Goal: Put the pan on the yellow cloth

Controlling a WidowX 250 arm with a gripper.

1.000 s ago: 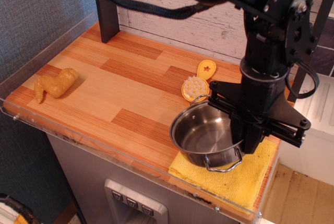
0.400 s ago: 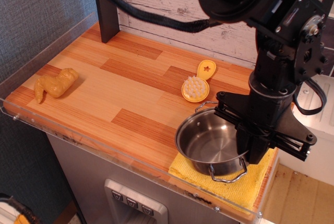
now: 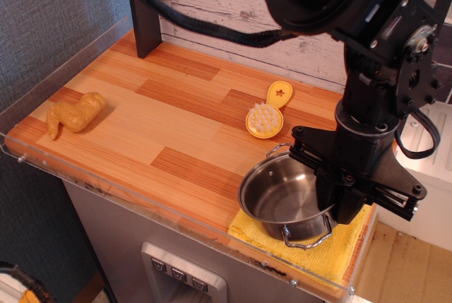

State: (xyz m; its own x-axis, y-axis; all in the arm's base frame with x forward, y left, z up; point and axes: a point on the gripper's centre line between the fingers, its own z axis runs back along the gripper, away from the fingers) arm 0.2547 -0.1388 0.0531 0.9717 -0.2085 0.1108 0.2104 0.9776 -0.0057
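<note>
The shiny steel pan (image 3: 282, 193) with wire loop handles sits on the yellow cloth (image 3: 311, 250) at the table's front right corner, covering most of the cloth. My black gripper (image 3: 339, 208) comes down over the pan's right rim. Its fingers seem closed on the rim, one inside the pan and one outside.
A small round yellow-orange brush with a star handle (image 3: 267, 114) lies just behind the pan. A yellow-brown toy (image 3: 74, 114) lies at the left. A clear acrylic rim (image 3: 141, 208) runs along the table's front edge. A black post (image 3: 143, 6) stands at the back.
The gripper has moved the pan to the right and slightly forward, and lower, so it now sits more fully over the yellow cloth.
</note>
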